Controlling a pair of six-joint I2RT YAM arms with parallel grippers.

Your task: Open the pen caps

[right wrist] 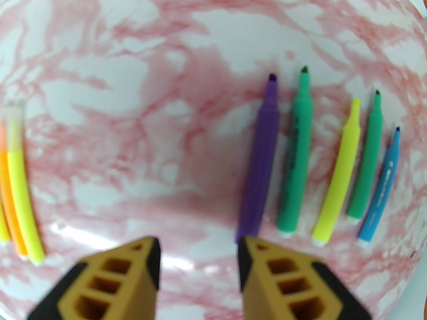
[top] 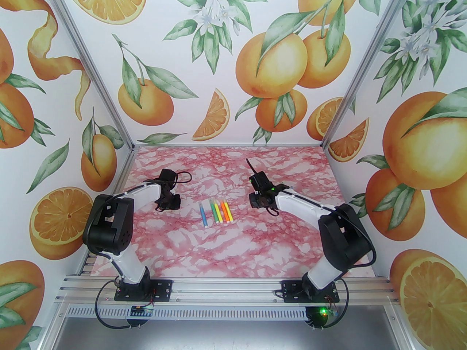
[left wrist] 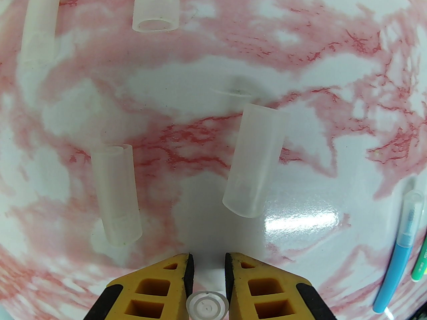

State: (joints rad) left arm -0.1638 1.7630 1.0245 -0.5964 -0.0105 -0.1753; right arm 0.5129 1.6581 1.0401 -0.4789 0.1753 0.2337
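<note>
Top: pens (top: 215,213) lie between left gripper (top: 167,203) and right gripper (top: 256,199). Left wrist: jaws slightly apart around a clear cap (left wrist: 207,307), grip unclear; loose caps (left wrist: 255,160) ahead. Right wrist: jaws open, empty; uncapped purple pen (right wrist: 262,158) just ahead

Lab test cell, aluminium frame (top: 219,286), orange-print walls (top: 219,67)

Centre row, capped pens (top: 217,214): five, namely one blue, one green, two yellow, one orange. Uncapped pens (right wrist: 296,158): five too, with one purple, two green, one yellow, one blue. Loose clear caps (left wrist: 255,160): four lying, fifth end-on.
</note>
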